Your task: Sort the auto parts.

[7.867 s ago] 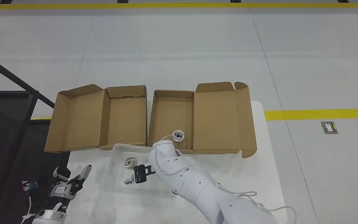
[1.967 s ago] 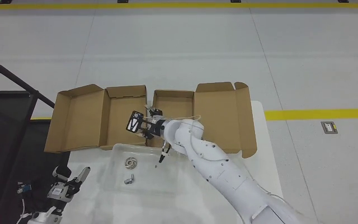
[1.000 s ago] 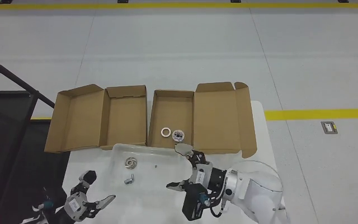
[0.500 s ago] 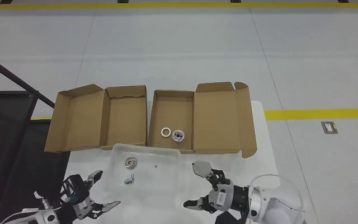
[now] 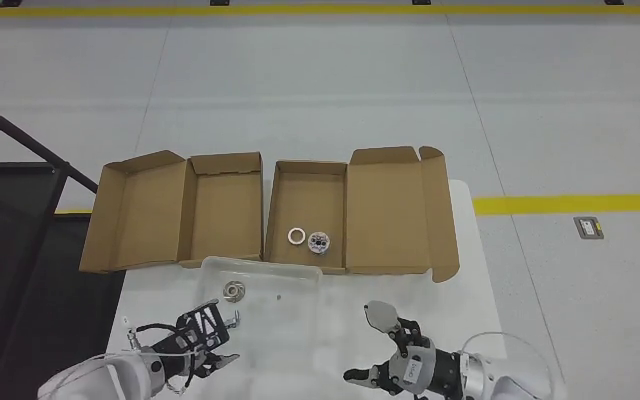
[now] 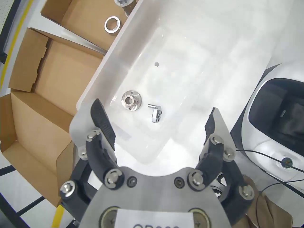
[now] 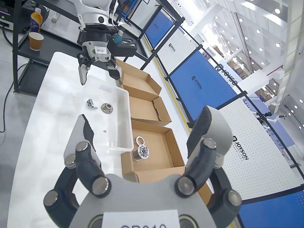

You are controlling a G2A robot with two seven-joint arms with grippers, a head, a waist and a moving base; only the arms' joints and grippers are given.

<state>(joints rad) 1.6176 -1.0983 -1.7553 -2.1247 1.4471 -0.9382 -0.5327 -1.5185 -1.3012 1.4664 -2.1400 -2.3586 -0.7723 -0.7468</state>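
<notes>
Metal bracket (image 6: 155, 115) lies in tray (image 6: 111, 48), ahead of left tool (image 7: 99, 78).

In the top view the left gripper (image 5: 222, 338) sits at seven o'clock, its fingers (image 6: 102, 119) spread wide and angled downward. The right gripper (image 5: 368, 346) sits at five o'clock, fingers (image 7: 201, 129) equally wide apart, aimed toward ten o'clock.

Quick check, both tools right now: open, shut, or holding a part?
Left tool: open, holding nothing.
Right tool: open, holding nothing.
</notes>
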